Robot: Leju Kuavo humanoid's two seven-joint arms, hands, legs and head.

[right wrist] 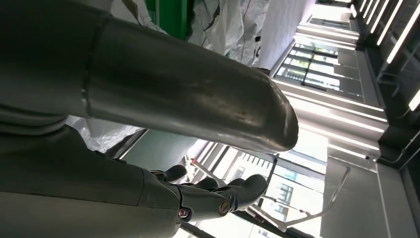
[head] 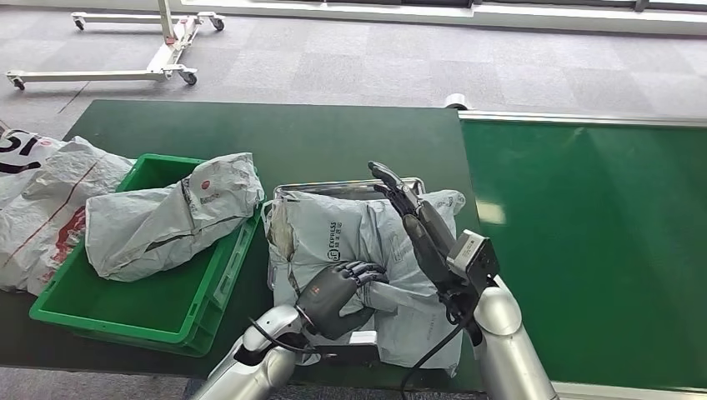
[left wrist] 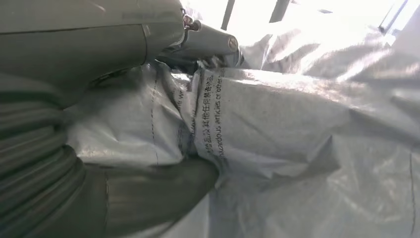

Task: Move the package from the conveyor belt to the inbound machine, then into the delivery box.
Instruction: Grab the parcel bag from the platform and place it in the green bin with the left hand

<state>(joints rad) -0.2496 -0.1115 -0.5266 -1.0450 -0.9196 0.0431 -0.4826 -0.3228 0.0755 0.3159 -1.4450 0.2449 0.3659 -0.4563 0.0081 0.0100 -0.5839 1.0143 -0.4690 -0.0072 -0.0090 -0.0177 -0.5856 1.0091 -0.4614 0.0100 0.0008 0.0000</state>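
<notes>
Green belting covers the conveyor belt [head: 584, 250] on the right and the darker table [head: 275, 137] beside it, the two largest surfaces. On the table's left sits a green delivery box [head: 175, 312] with one grey parcel [head: 171, 217] slumped in it, and more grey mailers [head: 37, 204] lie just outside its left wall. Between box and belt, the grey package [head: 333, 237] rests on the metal-framed inbound machine [head: 288, 191], its black printed text close in the left wrist view [left wrist: 277, 124]. The left hand [head: 338, 292] grips the package's near edge, fingers curled over a fold. The right hand [head: 408, 208] is raised at the package's right side, fingers extended, holding nothing.
</notes>
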